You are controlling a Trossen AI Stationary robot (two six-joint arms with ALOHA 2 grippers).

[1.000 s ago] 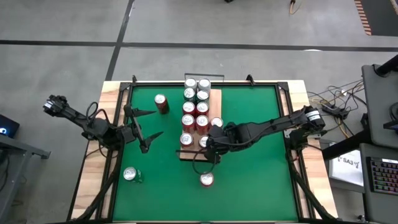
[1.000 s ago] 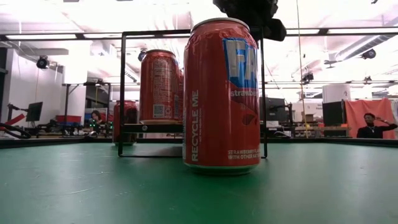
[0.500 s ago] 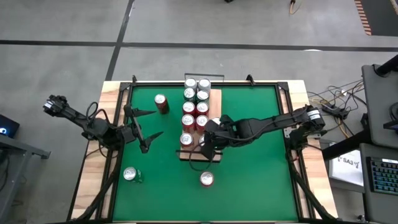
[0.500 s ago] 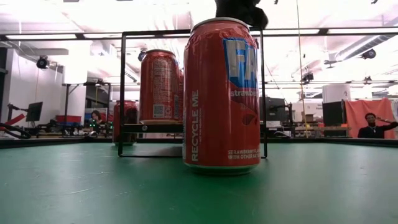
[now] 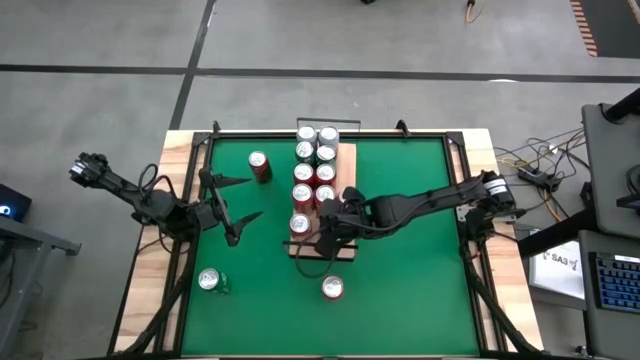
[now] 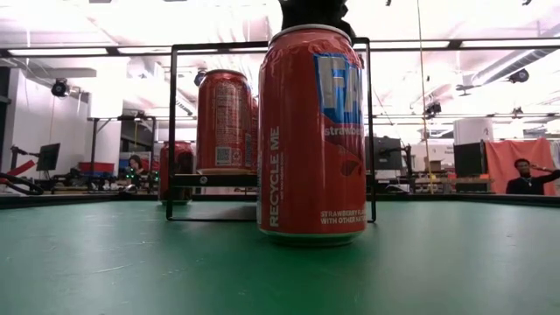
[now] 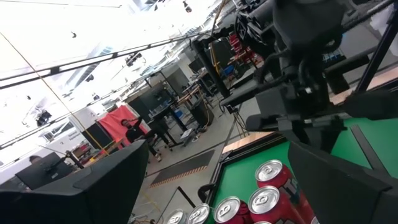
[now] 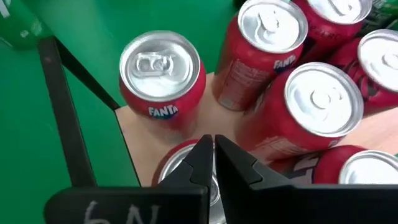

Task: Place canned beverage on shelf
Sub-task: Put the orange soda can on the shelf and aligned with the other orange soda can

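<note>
The shelf (image 5: 347, 160), a pale board with black end rails, lies mid-table and carries several red and green cans in two rows. My right gripper (image 5: 328, 236) is shut above the shelf's near end. In the right wrist view its tips (image 8: 213, 148) stand over the silver top of a can (image 8: 181, 167), next to a red Fanta can (image 8: 161, 70). My left gripper (image 5: 255, 197) waits open, left of the shelf. Off the shelf, each upright on the mat, stand a red can (image 5: 332, 288), a green can (image 5: 211, 281) and another red can (image 5: 259, 165). My right gripper slants down from the table's right side, and its shut fingertips (image 8: 202, 155) lie over the top of the can (image 8: 177, 169) at the shelf's near end. Whether they touch that top, I cannot tell.
The black rail frame (image 6: 171, 131) at the shelf's near end rises just behind the big red can (image 6: 311, 131) in the low view. The green mat (image 5: 410, 280) has open room at its near right. People and desks show in the room beyond.
My right gripper has gone toward the table's left over the shelf's near end, rolling at the wrist and tipping, and has stayed shut. The cans stand where they stood.
</note>
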